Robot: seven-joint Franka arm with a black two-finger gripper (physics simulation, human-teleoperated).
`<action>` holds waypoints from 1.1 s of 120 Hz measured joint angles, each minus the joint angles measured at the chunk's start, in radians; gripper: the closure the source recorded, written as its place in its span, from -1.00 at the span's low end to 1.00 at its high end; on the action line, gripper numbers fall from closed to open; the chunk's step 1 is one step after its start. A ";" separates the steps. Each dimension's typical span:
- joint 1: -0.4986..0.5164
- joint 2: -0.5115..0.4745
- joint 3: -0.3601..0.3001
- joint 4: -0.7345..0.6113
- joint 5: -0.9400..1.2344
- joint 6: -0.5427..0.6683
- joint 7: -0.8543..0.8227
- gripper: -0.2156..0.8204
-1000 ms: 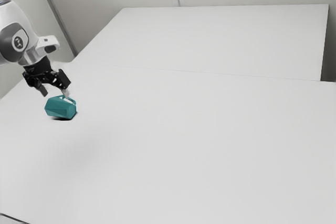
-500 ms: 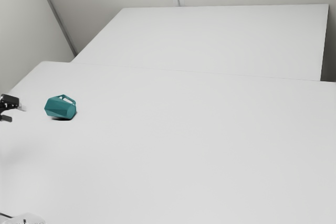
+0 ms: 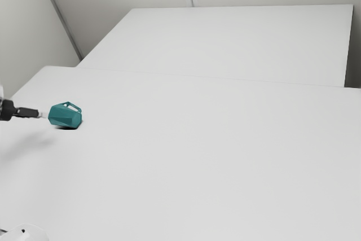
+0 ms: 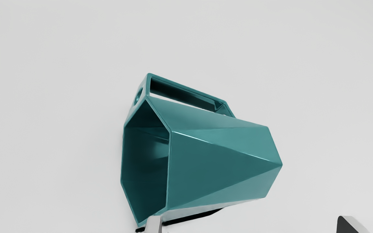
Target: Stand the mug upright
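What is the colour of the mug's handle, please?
The handle is teal, the same as the mug's body; the wrist view shows it best.

The mug (image 3: 65, 117) lies on its side on the surface (image 3: 197, 156), toward the exterior view's left, its handle (image 4: 186, 89) away from the fingers (image 3: 28, 113). These are just beside it, on the exterior view's left: one near its rim, the other apart, past its base.
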 joint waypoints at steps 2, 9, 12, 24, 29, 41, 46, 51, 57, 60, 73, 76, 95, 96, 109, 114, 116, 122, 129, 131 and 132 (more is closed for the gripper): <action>0.000 0.003 0.001 -0.001 0.000 0.003 0.015 -0.55; 0.001 0.014 0.004 -0.001 0.001 0.013 0.064 -0.54; 0.001 0.022 0.006 0.000 0.002 0.019 0.084 -0.54; 0.000 0.062 0.006 0.025 0.005 0.042 0.157 -0.54; -0.003 0.080 0.005 0.045 0.006 0.051 0.184 -0.53; -0.006 0.096 0.002 0.064 0.006 0.068 0.241 -0.53; -0.007 0.099 0.000 0.065 0.006 0.075 0.263 -0.53; -0.008 0.102 -0.003 0.066 0.005 0.081 0.282 -0.52; -0.010 0.109 -0.006 0.067 0.005 0.090 0.305 -0.52; -0.011 0.113 -0.008 0.067 0.005 0.096 0.315 -0.52; -0.018 0.127 -0.023 0.067 0.004 0.122 0.355 -0.50; -0.022 0.129 -0.024 0.066 0.003 0.129 0.363 -0.50; -0.043 0.132 -0.027 0.059 0.001 0.161 0.407 -0.46; -0.044 0.132 -0.027 0.059 0.001 0.162 0.409 -0.46; -0.051 0.135 -0.028 0.051 0.001 0.177 0.432 -0.44; -0.055 0.135 -0.029 0.046 0.000 0.183 0.440 -0.43; -0.057 0.135 -0.029 0.045 0.000 0.185 0.443 -0.43; -0.061 0.134 -0.029 0.042 0.000 0.190 0.452 -0.42; -0.067 0.127 -0.029 0.028 -0.002 0.196 0.460 -0.41; -0.068 0.125 -0.029 0.021 -0.003 0.199 0.463 -0.41; -0.068 0.124 -0.029 0.019 -0.003 0.200 0.464 -0.41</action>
